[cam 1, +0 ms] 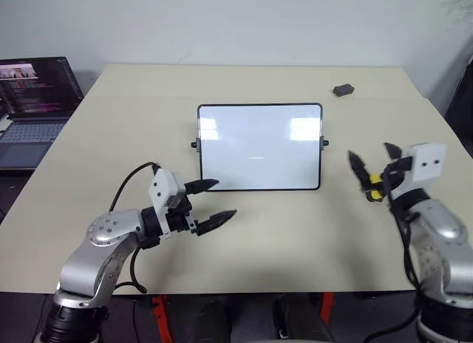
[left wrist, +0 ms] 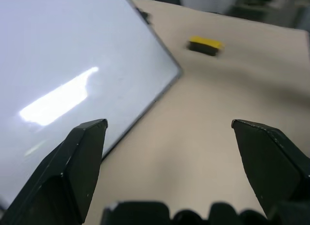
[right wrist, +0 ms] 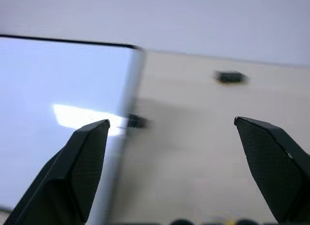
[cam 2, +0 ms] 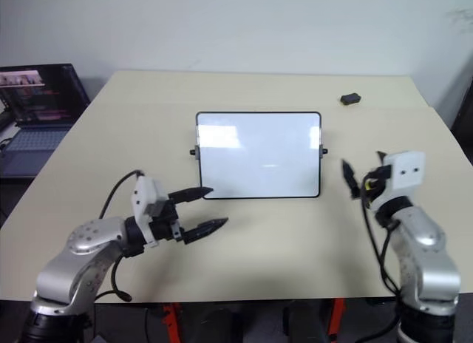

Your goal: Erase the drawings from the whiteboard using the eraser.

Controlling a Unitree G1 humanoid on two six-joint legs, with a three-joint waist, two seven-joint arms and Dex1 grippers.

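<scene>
Left eye view shows the whiteboard (cam 1: 259, 146) standing wiped clean on the table (cam 1: 244, 254), with the left gripper (cam 1: 216, 201) spread wide and empty by its near corner and the right gripper (cam 1: 373, 165) gaping too, the yellow eraser (cam 1: 375, 188) resting on the table just under its fingers (apparently let go). Left wrist view confirms the eraser (left wrist: 205, 44) sits free beyond the board's corner, well apart from that gripper's open jaws. Right wrist view looks between wide, empty fingers past the board's edge to a small dark lump (right wrist: 230, 77); the likely risk is either arm clipping the board or nudging the loose eraser while retreating.
</scene>
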